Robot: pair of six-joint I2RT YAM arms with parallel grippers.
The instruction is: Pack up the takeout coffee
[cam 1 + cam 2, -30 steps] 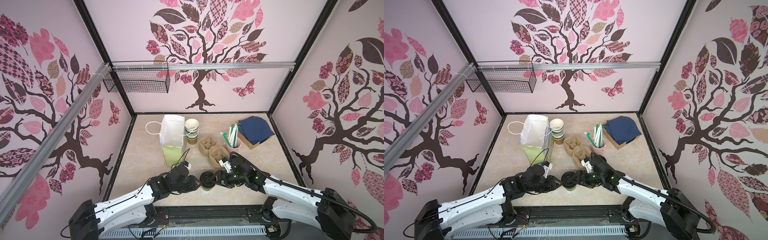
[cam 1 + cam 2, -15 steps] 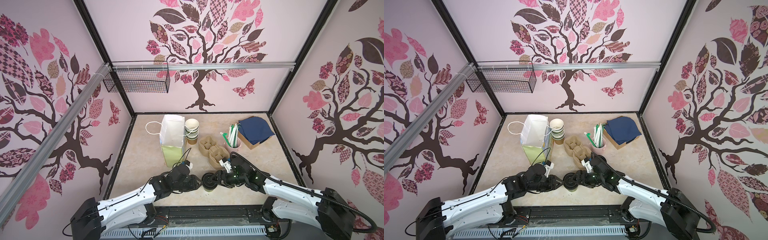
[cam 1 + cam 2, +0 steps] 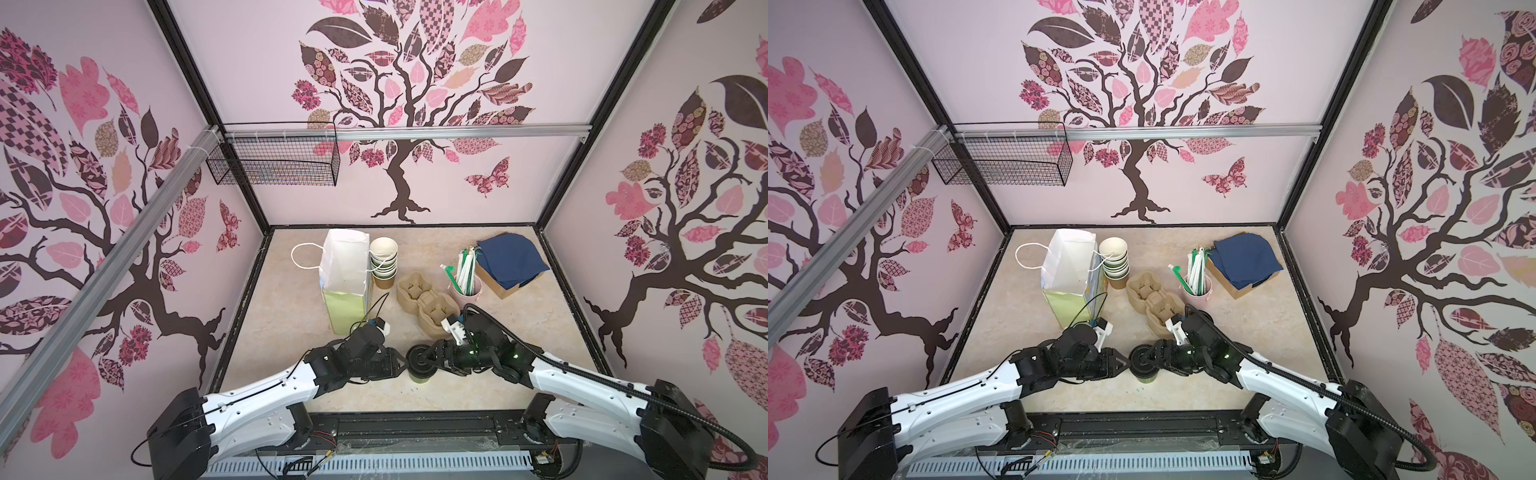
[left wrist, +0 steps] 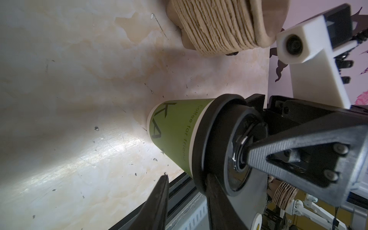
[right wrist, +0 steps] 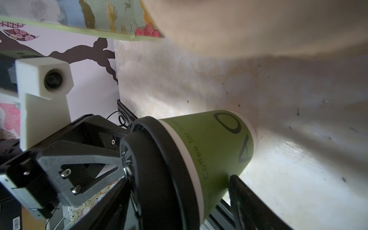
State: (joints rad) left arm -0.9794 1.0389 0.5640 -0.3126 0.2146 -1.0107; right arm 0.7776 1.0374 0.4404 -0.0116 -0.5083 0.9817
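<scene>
Takeout coffee (image 3: 420, 360) upright between left hand (image 3: 399, 362) and right hand (image 3: 436, 358)

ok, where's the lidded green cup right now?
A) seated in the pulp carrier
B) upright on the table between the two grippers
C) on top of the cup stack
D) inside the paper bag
B: the takeout coffee stands upright on the table near its front edge, with the left gripper and the right gripper at its lid from opposite sides.
</scene>
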